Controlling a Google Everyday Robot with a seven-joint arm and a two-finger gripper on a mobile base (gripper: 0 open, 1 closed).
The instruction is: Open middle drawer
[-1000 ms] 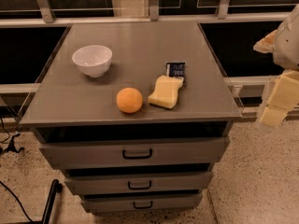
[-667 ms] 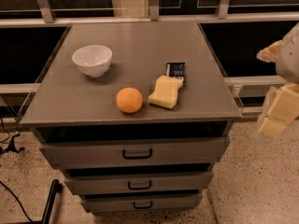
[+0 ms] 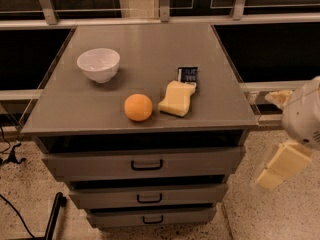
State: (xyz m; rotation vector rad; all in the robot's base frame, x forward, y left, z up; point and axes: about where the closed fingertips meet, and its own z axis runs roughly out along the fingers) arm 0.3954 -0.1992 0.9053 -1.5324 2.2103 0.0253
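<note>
Currently claw (image 3: 274, 134) hangs off the table's (image 3: 150, 44) right side, wide open, holding nothing. Middle drawer (image 3: 100, 198) is shut, 2nd of 3 under the tabletop, left of & lower than the claw. Its black handle (image 3: 149, 198) runs horiz., so approach should prob. come from the front. Dark packet (image 3: 187, 74) has print, unreadable.

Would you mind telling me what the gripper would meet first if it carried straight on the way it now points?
The gripper, low at the right of the cabinet, slants down and leftwards; its line probably meets the speckled floor beside it first, though depth is unclear.
</note>
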